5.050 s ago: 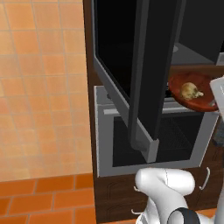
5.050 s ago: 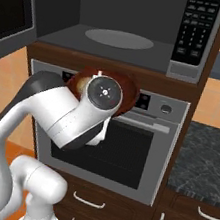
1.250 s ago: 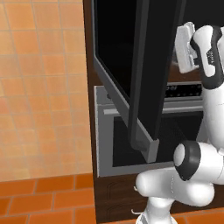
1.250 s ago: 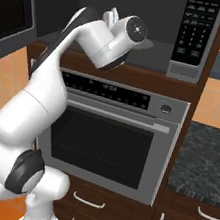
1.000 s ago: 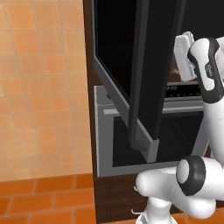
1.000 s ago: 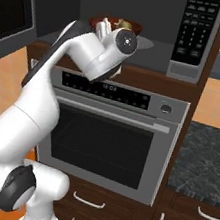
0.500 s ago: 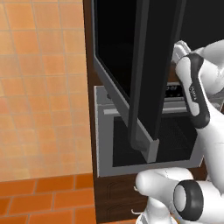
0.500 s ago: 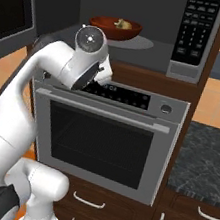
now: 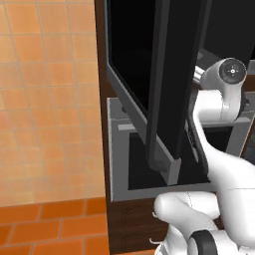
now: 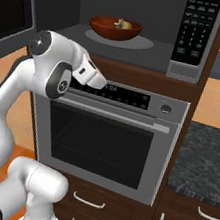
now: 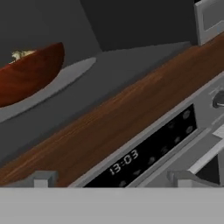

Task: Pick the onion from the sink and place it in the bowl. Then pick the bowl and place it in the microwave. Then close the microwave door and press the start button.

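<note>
Your claw (image 11: 111,178) hangs released and empty by the oven panel (image 10: 129,97); the bowl (image 10: 115,28) with the onion (image 10: 119,23) sits inside the open microwave (image 10: 143,46).

A shallow reddish-brown bowl (image 10: 115,28) sits upright on the round grey turntable inside the open microwave (image 10: 143,46), upper centre of the right base view. A small yellowish-tan onion (image 10: 120,23) rests in the bowl. The black glass microwave door (image 9: 169,74) stands swung wide open.
</note>
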